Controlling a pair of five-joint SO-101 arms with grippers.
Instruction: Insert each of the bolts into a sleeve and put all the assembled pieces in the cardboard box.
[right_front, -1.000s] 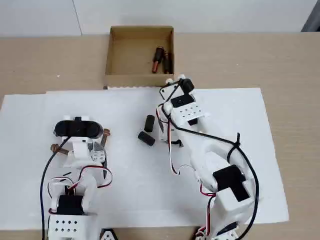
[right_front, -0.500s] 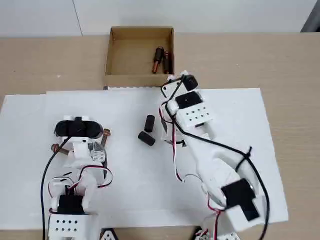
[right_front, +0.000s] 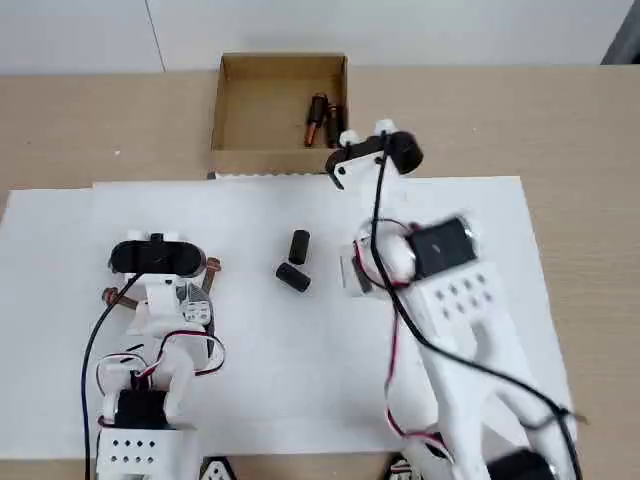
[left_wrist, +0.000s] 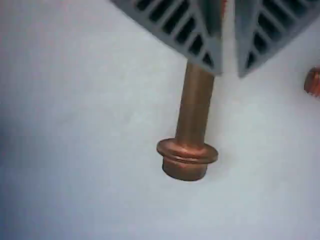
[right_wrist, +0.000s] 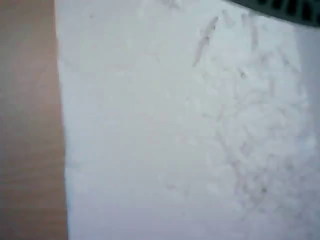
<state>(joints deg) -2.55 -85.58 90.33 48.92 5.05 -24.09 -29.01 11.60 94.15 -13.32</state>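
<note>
Left gripper (left_wrist: 227, 60): grey fingers (left_wrist: 195, 35) nearly closed above the shank of a copper bolt (left_wrist: 189, 150). The flanged head sticks out past the fingertips, on the white paper sheet (right_front: 250, 400). A second bolt (left_wrist: 314, 81) lies on the sheet just beside the gripper. From above, the left arm (right_front: 150, 400) sits low over the near left part of the sheet. Right gripper (right_front: 355, 272): can't tell its state. It hangs over the sheet near the two sleeves (right_front: 299, 245), and the right arm (right_front: 455, 300) rises from the near right edge, with its upper joint over the near right corner of the cardboard box (right_front: 230, 110). Both black sleeves lie on their sides mid-sheet between the arms, close together, no bolts in them. The box stands on the wooden table (right_front: 100, 120) at the far edge of the sheet, open top up. Some assembled pieces (right_front: 320, 118) lie inside along its right wall. The right wrist view shows the sheet's edge against the table.
</note>
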